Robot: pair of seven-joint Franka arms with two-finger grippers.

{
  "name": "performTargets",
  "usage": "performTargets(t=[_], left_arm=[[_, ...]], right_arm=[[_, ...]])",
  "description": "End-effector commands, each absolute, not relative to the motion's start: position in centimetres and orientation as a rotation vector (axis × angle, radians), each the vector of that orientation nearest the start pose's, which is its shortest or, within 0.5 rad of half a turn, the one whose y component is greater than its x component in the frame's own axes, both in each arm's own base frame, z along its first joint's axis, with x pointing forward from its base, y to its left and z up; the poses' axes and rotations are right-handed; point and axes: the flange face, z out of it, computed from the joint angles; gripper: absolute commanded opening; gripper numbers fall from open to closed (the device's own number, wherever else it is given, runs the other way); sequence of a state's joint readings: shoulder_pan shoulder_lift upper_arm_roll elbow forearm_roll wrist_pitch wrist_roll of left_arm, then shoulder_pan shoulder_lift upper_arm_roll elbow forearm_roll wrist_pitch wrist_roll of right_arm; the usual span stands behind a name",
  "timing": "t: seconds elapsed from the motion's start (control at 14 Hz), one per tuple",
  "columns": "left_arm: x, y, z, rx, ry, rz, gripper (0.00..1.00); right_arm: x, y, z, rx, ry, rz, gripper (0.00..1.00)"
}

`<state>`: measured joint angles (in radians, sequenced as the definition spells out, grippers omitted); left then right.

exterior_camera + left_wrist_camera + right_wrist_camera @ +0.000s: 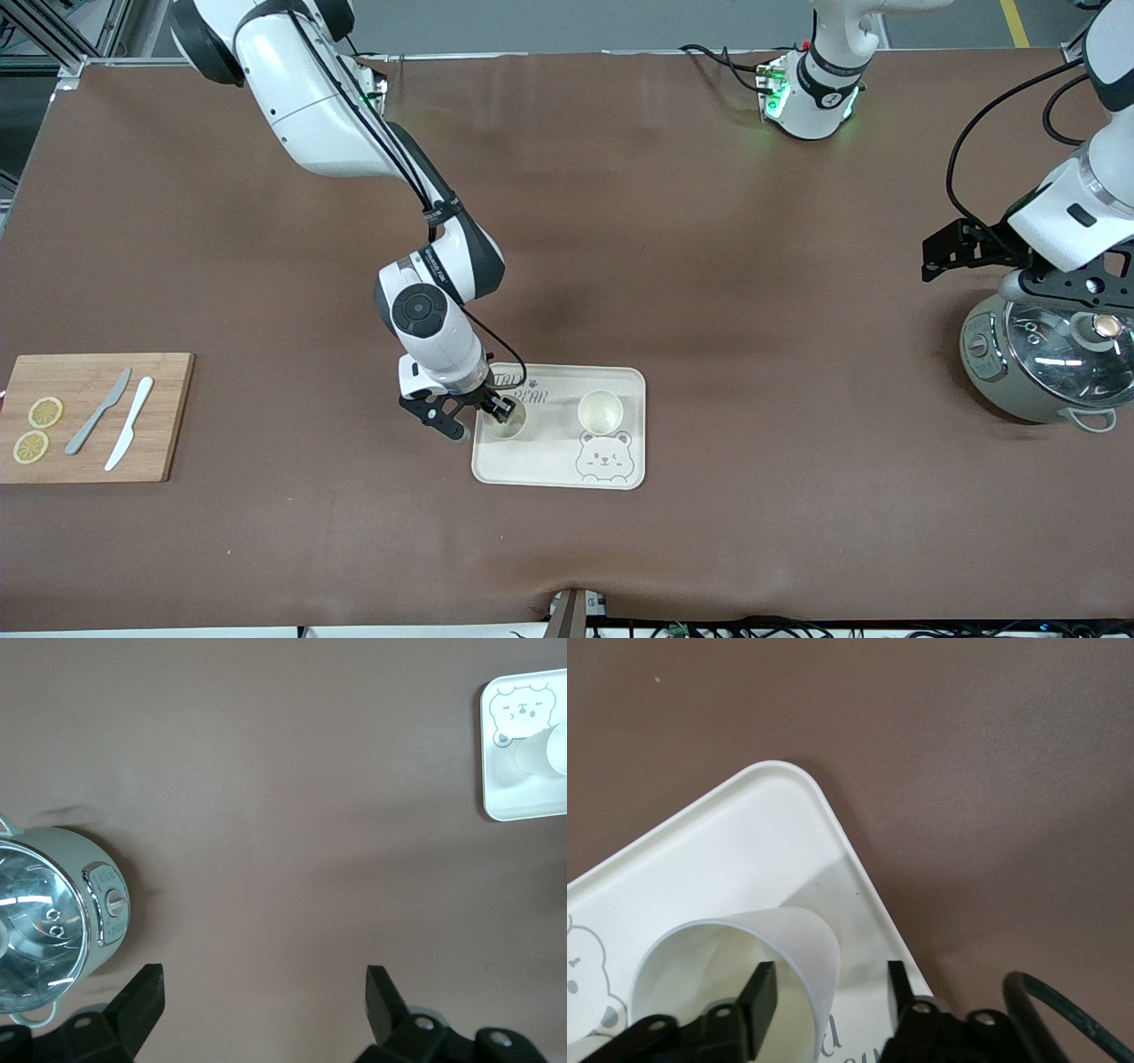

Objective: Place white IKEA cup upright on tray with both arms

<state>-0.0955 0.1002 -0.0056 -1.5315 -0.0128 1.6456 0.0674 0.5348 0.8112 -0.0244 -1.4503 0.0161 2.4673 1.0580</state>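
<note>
A: What is the right hand (498,409) doing over the flat cream-white rectangular tray (556,476) with the bear drawing?

B: It is down at a white plastic cup (508,422) that stands upright on the tray, at the corner toward the right arm's end; in the right wrist view one black finger (760,994) sits inside the cup's mouth and the other outside its wall, so the wall (799,950) lies between them; the jaws stand partly apart, and I cannot tell whether the pads press on the wall or have let go of it.

A: Any other cup there?

B: A second white cup (600,412) stands upright on the same tray, at about three o'clock from the first in the front view, just above the bear's head; the two are apart.

A: And the left hand (266,992)?

B: Spread wide and holding nothing; that arm waits over the brown counter (709,266) beside a grey-green electric cooker with a glass lid (1045,363) at the left arm's end.

A: What else is on the counter?

B: At nine o'clock from the tray, well apart, a wooden cutting board (168,416) carries two lemon slices (37,430), a grey knife (98,411) and a white knife (129,435).
</note>
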Motion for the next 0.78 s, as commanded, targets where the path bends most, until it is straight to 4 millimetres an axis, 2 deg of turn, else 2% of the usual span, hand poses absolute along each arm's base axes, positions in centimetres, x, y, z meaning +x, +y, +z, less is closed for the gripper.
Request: performTargets(t=[0.0,0.14,0.36,0.5,0.71], left_arm=[[59.0,-6.2,59.5,-3.131,0.289,-0.010,1.00],[59.1,-6.2,59.5,-3.131,0.289,-0.010,1.00],[59.2,-6.2,59.3,-3.133,0.286,-0.005,1.00],[59.2,-6.2,59.2,-3.133,0.284,-0.002,1.00],[59.3,-6.1,59.2,-3.135,0.279,-0.002,1.00]], right_arm=[[64.9,37.1,22.8,-2.894,0.806,-0.274,1.00],[65.1,36.9,23.4,-2.897,0.805,-0.271,1.00],[64.8,36.7,25.7,-2.928,0.811,-0.227,1.00],[64.5,36.4,29.3,-2.941,0.816,-0.206,1.00],[63.2,35.2,36.8,-2.989,0.764,-0.132,1.00]])
